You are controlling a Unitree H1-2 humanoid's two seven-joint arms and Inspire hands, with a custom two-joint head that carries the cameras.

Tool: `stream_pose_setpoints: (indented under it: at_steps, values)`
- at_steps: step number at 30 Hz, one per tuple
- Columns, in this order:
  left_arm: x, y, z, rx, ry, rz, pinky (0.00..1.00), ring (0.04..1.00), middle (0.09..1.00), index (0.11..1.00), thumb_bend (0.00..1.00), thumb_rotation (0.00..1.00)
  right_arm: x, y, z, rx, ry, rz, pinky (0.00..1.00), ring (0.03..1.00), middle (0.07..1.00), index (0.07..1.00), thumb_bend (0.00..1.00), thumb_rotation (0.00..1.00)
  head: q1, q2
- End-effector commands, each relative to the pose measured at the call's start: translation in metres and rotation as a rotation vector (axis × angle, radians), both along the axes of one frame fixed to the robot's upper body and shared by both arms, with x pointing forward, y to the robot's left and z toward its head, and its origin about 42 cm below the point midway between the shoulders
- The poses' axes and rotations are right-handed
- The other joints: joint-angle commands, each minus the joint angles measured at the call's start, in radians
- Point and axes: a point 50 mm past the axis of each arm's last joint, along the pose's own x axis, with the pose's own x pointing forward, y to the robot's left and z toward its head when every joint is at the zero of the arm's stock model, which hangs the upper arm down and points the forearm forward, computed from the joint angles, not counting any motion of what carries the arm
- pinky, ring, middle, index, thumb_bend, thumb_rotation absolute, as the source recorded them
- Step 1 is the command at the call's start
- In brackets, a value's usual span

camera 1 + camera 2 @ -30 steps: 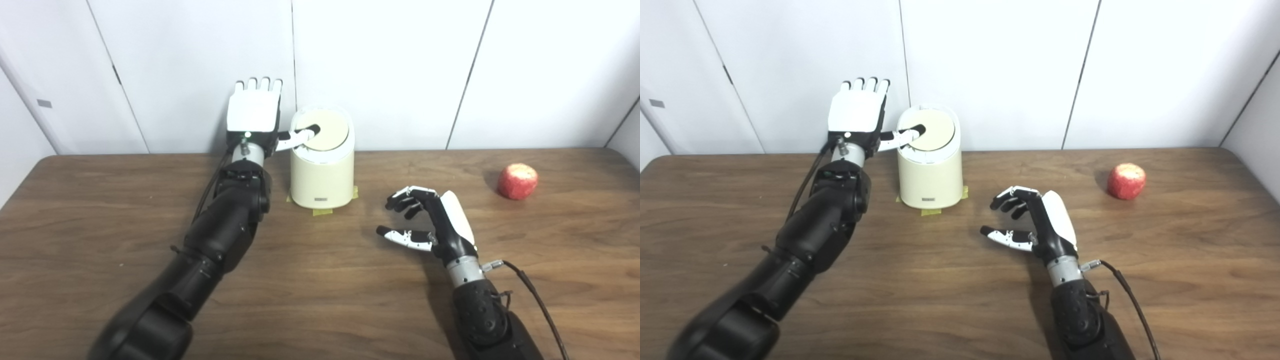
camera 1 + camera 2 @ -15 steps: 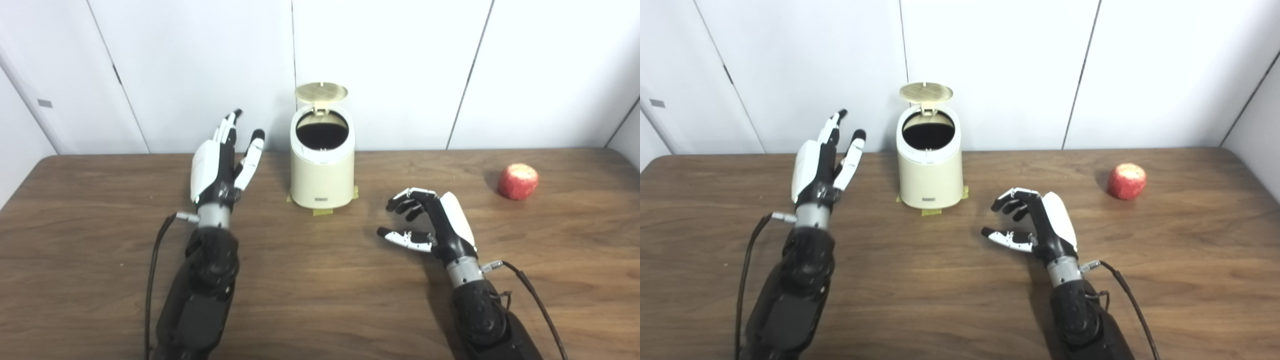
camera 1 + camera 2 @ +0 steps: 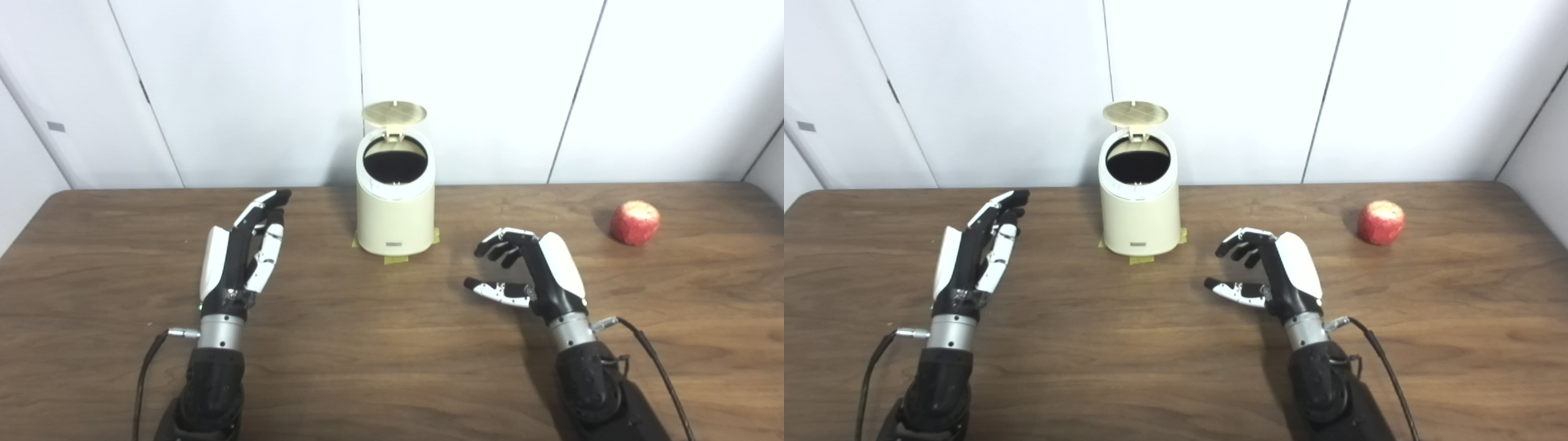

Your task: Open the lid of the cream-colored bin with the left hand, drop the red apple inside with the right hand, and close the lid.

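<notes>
Cream-colored bin, lid upright, red apple mottled, both hands' fingers bent, empty

White panel wall, wood table

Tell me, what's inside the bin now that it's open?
The bin looks dark inside; nothing shows through its mouth, but the bottom is hidden in shadow. The lid stands up behind. The apple is on the table, off to the right.
</notes>
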Motion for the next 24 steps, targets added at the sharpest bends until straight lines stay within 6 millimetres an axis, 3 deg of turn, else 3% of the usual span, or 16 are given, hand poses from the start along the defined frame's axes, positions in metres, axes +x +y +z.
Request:
stream_pose_setpoints:
  at_steps: [1,3,4,6,9,12,16,21,24]
  values:
    - [-0.001,0.003,0.011,-0.003,-0.062,-0.017,0.63,0.749,0.793,0.794,0.18,0.82,0.019,-0.008,0.054,-0.094,-0.111,0.000,0.39,0.536,0.763,0.633,0.49,0.25,-0.003,0.001]
    - [-0.004,0.004,0.006,0.002,-0.051,-0.015,0.64,0.753,0.793,0.793,0.17,0.80,0.024,-0.020,0.076,-0.207,-0.083,-0.031,0.51,0.728,0.877,0.819,0.63,0.46,-0.006,0.001]
    - [-0.005,0.004,0.004,0.004,-0.046,-0.013,0.64,0.757,0.794,0.793,0.17,0.80,0.027,-0.028,0.087,-0.258,-0.073,-0.050,0.57,0.784,0.902,0.856,0.70,0.49,-0.008,0.000]
    - [-0.007,0.004,0.000,0.007,-0.041,-0.010,0.64,0.753,0.791,0.793,0.17,0.79,0.037,-0.044,0.102,-0.333,-0.066,-0.077,0.64,0.843,0.917,0.894,0.82,0.49,-0.010,0.000]
    - [-0.011,0.006,-0.007,-0.002,-0.031,-0.018,0.66,0.762,0.793,0.795,0.18,0.77,0.053,-0.069,0.131,-0.435,-0.026,-0.114,0.66,0.852,0.913,0.908,0.94,0.48,-0.015,0.001]
    - [-0.013,0.006,-0.010,0.002,-0.023,-0.022,0.66,0.766,0.790,0.792,0.17,0.76,0.057,-0.078,0.152,-0.482,0.021,-0.135,0.64,0.850,0.928,0.933,0.97,0.47,-0.025,0.004]
    - [-0.013,0.007,-0.012,0.009,-0.025,-0.023,0.66,0.757,0.780,0.781,0.17,0.77,0.058,-0.094,0.175,-0.562,0.119,-0.180,0.69,0.885,0.941,0.923,0.99,0.42,-0.026,0.009]
    - [-0.012,0.007,-0.011,0.004,-0.029,-0.026,0.65,0.749,0.778,0.774,0.17,0.78,0.062,-0.115,0.185,-0.592,0.224,-0.255,0.66,0.892,0.934,0.898,0.98,0.32,-0.034,0.014]
    - [-0.013,0.006,-0.011,0.004,-0.017,-0.031,0.66,0.756,0.784,0.781,0.18,0.84,0.067,-0.130,0.182,-0.604,0.285,-0.306,0.62,0.884,0.926,0.889,0.98,0.30,-0.037,0.015]
